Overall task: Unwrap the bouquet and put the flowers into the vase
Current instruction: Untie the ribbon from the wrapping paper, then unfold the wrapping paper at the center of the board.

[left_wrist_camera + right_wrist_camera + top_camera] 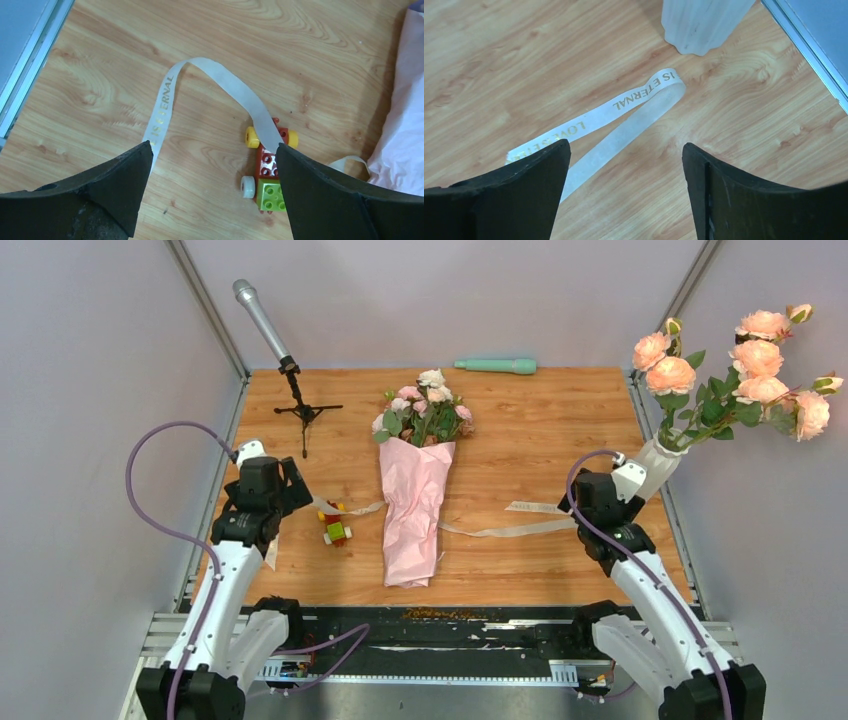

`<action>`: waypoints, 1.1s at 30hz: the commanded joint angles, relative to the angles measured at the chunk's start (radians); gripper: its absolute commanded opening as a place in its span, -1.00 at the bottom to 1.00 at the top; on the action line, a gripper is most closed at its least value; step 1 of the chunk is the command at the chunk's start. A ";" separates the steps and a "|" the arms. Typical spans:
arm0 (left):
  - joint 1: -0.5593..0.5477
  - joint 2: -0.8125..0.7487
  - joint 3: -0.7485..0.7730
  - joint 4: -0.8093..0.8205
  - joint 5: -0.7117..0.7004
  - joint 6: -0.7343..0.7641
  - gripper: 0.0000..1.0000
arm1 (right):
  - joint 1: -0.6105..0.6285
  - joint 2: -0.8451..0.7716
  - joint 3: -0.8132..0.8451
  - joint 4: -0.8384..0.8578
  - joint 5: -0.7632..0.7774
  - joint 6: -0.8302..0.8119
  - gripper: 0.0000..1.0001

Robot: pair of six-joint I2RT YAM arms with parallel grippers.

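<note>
Bouquet (415,502): lies flat at the centre of the table (540,440), wrapped in crinkled pink paper. Its blooms point toward the far edge and its narrow end toward the arm bases.
Flowers (425,408): small pink, white and brown roses with green leaves, protruding from the far end of the paper.
Ribbon (220,80): cream, printed with gold lettering. One strand runs left from the paper, arches off the wood and crosses the toy brick car. A second strand (624,107) runs right and folds back on itself near the vase. Whether a knot remains at the paper cannot be told.
Toy brick car (267,175): red and green bricks with yellow and white wheels, just left of the bouquet, under the ribbon.
Vase (701,25): white, ribbed, upright at the right edge of the table, well apart from the bouquet. It holds peach-orange roses (745,375) on leafy branches.
Left gripper (214,150): above the left strand, fingers spread wide, nothing clamped. The ribbon's end passes out of sight behind one finger (120,175).
Right gripper (625,150): above the right strand, near the vase base, fingers spread wide, nothing clamped.
Microphone (262,318): on a small tripod at the far left corner.
Mint-green cylinder (497,366): lying along the far edge.
</note>
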State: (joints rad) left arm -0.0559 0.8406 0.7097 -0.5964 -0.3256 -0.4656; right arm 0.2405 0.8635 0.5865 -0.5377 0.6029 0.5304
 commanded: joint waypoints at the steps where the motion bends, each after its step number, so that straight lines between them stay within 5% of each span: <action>1: 0.002 -0.029 0.061 0.009 0.081 0.042 0.99 | -0.005 -0.088 0.039 0.026 -0.043 -0.017 0.70; 4: -0.054 -0.034 0.064 0.016 0.090 0.064 1.00 | -0.005 -0.113 0.054 0.058 -0.148 -0.070 0.73; 12: -0.376 0.053 0.131 0.060 0.068 0.025 0.99 | 0.002 -0.086 0.014 0.217 -0.762 -0.092 0.63; 16: -0.454 0.105 0.098 0.156 0.223 -0.039 1.00 | 0.050 -0.064 -0.057 0.334 -0.922 -0.014 0.62; 24: -0.500 0.134 -0.164 0.471 0.515 -0.252 1.00 | 0.305 0.006 -0.226 0.627 -0.951 0.162 0.66; 33: -0.504 0.226 -0.245 0.494 0.596 -0.256 0.73 | 0.474 0.277 -0.217 0.854 -0.960 0.237 0.55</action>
State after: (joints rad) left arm -0.5552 1.0267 0.4347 -0.1619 0.2192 -0.7181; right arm 0.6849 1.0569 0.3275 0.1524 -0.3370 0.7307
